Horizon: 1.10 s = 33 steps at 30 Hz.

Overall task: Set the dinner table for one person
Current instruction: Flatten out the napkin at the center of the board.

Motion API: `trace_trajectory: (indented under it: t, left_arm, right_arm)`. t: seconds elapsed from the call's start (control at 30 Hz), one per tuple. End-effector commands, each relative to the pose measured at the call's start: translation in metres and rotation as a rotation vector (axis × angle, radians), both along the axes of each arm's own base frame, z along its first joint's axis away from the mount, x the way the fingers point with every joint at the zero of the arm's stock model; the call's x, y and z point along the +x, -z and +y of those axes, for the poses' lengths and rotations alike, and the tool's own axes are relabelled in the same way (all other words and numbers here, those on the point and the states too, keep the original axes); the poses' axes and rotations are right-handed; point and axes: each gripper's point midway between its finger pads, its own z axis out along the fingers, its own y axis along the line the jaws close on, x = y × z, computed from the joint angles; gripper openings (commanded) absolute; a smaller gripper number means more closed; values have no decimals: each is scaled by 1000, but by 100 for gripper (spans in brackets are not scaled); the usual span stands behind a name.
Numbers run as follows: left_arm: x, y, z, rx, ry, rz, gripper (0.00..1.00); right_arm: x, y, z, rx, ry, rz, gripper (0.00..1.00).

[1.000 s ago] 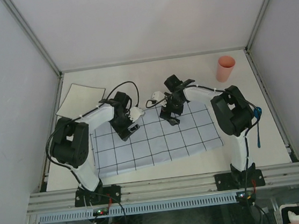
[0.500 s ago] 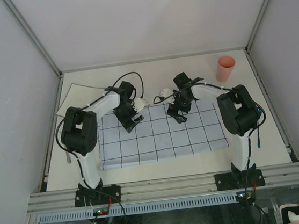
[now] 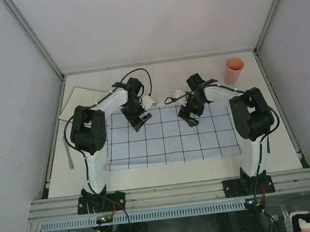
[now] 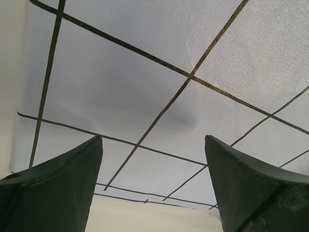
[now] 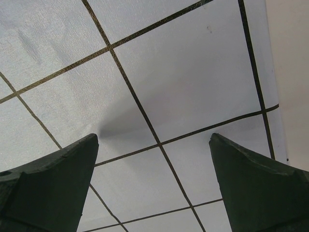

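Observation:
The dinner table [image 3: 157, 82] is a flat off-white surface between grey rails. A light-blue cloth [image 3: 171, 139] with a dark grid lies spread flat on its middle. My left gripper [image 3: 140, 121] hangs over the cloth's far left part, jaws open and empty. The left wrist view shows the same open gripper [image 4: 153, 140] above the cloth [image 4: 145, 82], with bare table [image 4: 159, 220] past the cloth's edge. My right gripper [image 3: 191, 118] is over the far right part, also open and empty. From the right wrist, that gripper [image 5: 153, 137] has only cloth [image 5: 183, 72] between its fingers.
A pink cup [image 3: 233, 70] stands upright at the far right corner. A white sheet [image 3: 77, 98] lies at the far left, partly under my left arm. A thin grey utensil [image 3: 68, 152] lies along the left edge. Pale walls close in three sides.
The cloth has slid to the right and turned square to the table. Both grippers moved with it. The left jaws opened slightly wider.

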Motion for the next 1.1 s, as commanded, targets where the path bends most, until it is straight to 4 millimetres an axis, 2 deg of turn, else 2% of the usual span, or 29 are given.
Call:
trace_trajectory:
  t: [0.0, 0.5, 0.7, 0.8, 1.07]
  left_arm:
    - [6, -9, -4, -24, 10, -3, 90]
    - [5, -2, -9, -38, -22, 19, 90]
    - [13, -4, -9, -25, -31, 5, 90]
    - [17, -4, -11, -29, -33, 1, 90]
    - [32, -7, -11, -8, -40, -39, 90]
  right_arm:
    - [3, 1, -19, -35, 21, 8, 100]
    - [27, -1, -15, -15, 8, 15, 100]
    - [37, -3, -11, -7, 5, 8, 100]
    - [39, -3, -10, -6, 3, 10, 96]
    - [37, -8, -11, 0, 15, 11, 100]
